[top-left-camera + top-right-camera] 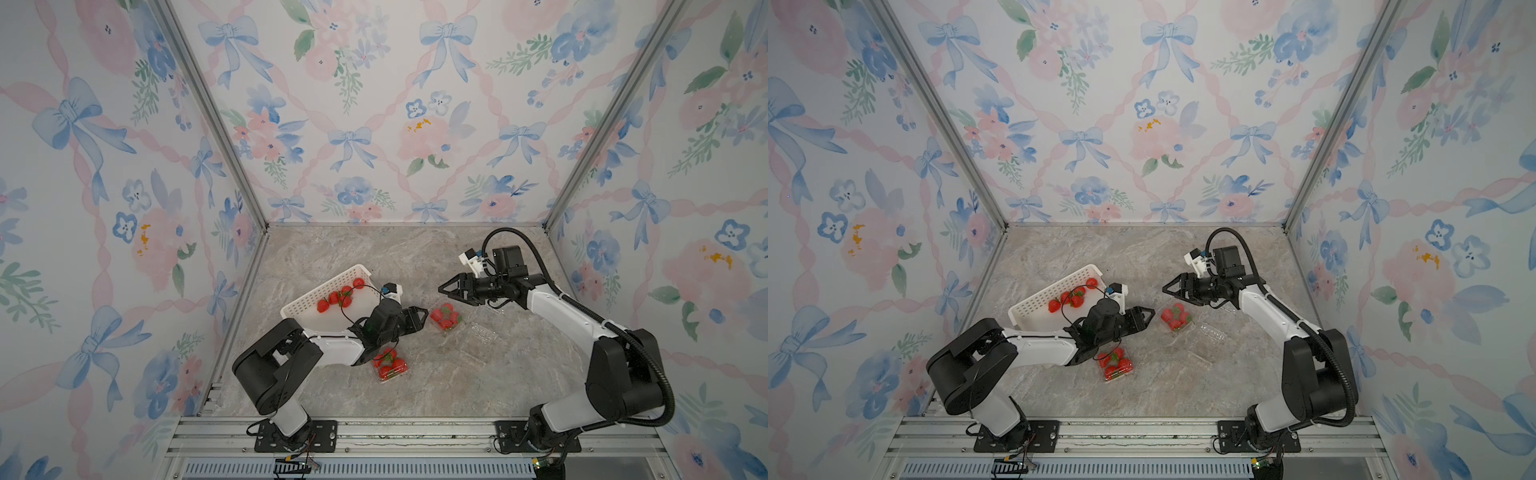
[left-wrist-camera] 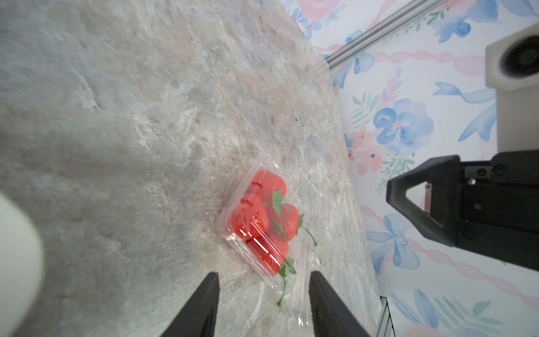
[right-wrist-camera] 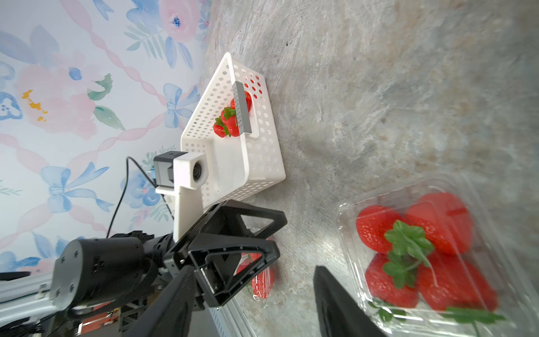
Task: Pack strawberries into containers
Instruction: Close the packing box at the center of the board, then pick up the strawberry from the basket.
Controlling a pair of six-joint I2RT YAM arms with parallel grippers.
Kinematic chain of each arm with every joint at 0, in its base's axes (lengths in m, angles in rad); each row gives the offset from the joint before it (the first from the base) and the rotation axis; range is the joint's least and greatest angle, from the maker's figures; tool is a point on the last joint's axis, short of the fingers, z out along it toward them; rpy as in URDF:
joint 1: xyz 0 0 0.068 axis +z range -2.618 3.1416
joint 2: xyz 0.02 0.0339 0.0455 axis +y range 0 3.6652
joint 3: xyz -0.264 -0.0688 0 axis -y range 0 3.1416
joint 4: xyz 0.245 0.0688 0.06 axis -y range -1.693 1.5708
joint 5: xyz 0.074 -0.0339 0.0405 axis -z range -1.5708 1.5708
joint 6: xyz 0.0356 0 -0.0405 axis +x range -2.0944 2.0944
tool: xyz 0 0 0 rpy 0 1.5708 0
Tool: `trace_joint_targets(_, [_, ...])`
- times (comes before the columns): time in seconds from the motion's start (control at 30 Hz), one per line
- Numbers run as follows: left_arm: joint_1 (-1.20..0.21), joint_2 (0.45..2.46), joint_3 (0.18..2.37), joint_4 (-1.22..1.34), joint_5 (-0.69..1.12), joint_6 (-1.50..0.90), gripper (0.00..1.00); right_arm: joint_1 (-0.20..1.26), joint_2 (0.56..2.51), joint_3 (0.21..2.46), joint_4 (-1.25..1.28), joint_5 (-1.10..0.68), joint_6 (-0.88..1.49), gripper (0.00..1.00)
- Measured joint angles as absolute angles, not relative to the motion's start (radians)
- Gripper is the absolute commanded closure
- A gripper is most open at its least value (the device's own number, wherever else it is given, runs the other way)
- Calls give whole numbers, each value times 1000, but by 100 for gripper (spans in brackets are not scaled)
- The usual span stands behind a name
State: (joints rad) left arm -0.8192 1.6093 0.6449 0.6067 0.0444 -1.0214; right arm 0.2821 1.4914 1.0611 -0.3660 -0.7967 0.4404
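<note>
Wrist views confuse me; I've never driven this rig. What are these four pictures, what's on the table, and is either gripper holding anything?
Two white-and-black robot arms work on a grey marbled tabletop. Two pictures look down from two overhead cameras; two come from cameras on the arms' wrists. On the table: a white perforated plastic basket with loose red strawberries, two clear plastic punnets full of strawberries, and one empty clear punnet. The left gripper and right gripper are both open, holding nothing.

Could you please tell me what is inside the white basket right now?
About five strawberries lie loose in the basket. Its near end is covered by the left arm, so anything there is hidden.
</note>
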Motion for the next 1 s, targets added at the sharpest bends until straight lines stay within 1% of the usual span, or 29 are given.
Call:
trace_joint_targets(0.23, [-855,1490,647,510,38,-987,46,329,1365,1083,-556,-625,388,34])
trace_joint_targets(0.37, [-857,1383,653,372,-8,-956,42,368,1318,1083,-631,-551,376,34])
trace_joint_targets(0.47, [-829,1277,653,269,-40,-942,41,416,1314,1089,-666,-510,374,34])
trace_joint_targets(0.57, [-742,1170,652,155,-64,-938,40,474,1349,1140,-702,-468,374,34])
trace_joint_targets(0.7, [-559,1100,652,21,-75,-903,40,561,1488,1301,-725,-407,374,34])
trace_joint_targets(0.87, [-348,1158,649,-93,-66,-846,42,617,1649,1445,-728,-348,374,34])
trace_joint_targets(0.93, [-295,1207,649,-116,-65,-829,43,622,1684,1466,-727,-339,376,34])
trace_joint_targets(1.0, [-272,1256,650,-134,-63,-814,42,622,1714,1481,-726,-332,377,34])
